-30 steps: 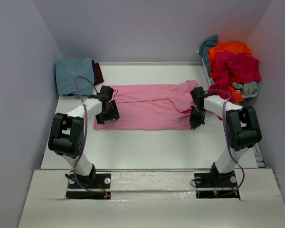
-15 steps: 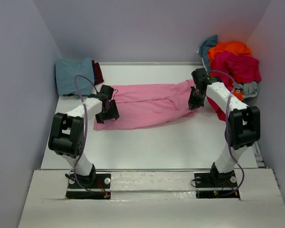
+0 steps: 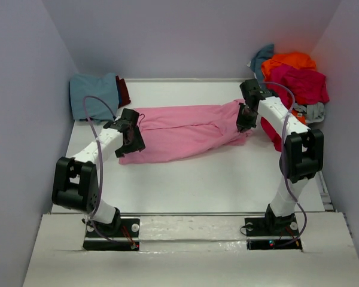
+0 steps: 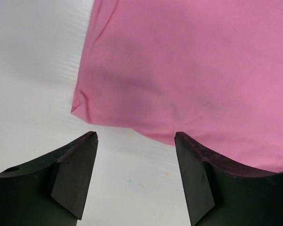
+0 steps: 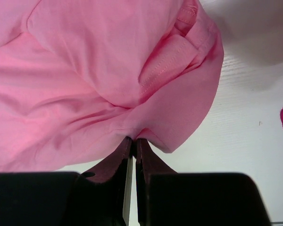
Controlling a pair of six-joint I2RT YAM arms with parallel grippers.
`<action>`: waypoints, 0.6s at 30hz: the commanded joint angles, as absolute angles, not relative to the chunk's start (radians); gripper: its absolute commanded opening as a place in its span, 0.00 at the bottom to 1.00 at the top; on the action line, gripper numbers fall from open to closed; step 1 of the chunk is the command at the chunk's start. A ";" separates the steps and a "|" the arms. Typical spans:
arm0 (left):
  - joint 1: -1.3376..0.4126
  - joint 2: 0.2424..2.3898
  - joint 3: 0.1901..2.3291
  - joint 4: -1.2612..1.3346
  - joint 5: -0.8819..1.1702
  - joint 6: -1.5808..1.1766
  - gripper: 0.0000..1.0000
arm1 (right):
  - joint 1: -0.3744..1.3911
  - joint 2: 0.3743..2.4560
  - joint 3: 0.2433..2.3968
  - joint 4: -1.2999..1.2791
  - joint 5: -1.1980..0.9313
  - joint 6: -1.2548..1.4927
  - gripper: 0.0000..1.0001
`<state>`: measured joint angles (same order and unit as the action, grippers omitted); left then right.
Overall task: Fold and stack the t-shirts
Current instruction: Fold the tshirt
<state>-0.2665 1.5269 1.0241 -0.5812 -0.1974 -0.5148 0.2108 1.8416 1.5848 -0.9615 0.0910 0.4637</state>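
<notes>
The right tool (image 5: 133,141) is pinched tight on a fold of the pink t-shirt (image 3: 185,130) at the shirt's right end, where the cloth gathers into creases running toward the grip. The left tool (image 4: 136,136) has its jaws wide apart with nothing between them. It hangs over the table (image 3: 197,185) just short of the shirt's near left corner, which lies flat and in plain sight beyond the two fingers.

The shirt lies lengthwise across the middle of the table, its right end bunched and its left part smooth. A folded teal-blue t-shirt (image 3: 93,95) sits at the far left corner with a dark red cloth (image 3: 124,91) at its side. A loose pile of t-shirts (image 3: 293,78), orange, magenta and grey among them, waits at the far right.

The step in hand looks like the folding of the pink shirt, with one end gripped and the other not yet taken. The next move probably calls for the left tool to go forward and down onto that near left corner and close on the edge. It would need to catch every layer there, so both ends can be lifted evenly. Until then the right tool would do well to hold its end without pulling, since a tug could slide the free corner out from under the open jaws
</notes>
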 commanded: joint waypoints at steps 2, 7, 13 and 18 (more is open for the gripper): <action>-0.262 1.442 0.945 -0.646 -0.262 -0.597 0.78 | 0.218 1.847 1.644 -0.976 0.097 0.446 0.10; -0.262 1.417 0.888 -0.608 -0.230 -0.614 0.78 | 0.218 1.845 1.638 -0.968 0.081 0.445 0.10; -0.253 1.465 0.896 -0.534 -0.184 -0.591 0.78 | 0.218 1.835 1.617 -0.962 0.077 0.442 0.11; -0.180 1.499 0.876 -0.479 -0.146 -0.548 0.78 | 0.218 1.822 1.603 -0.959 0.074 0.440 0.11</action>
<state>-0.2314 1.4799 0.8921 -0.5323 -0.1719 -0.5804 0.2108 1.8538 1.5955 -0.9657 0.0803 0.4522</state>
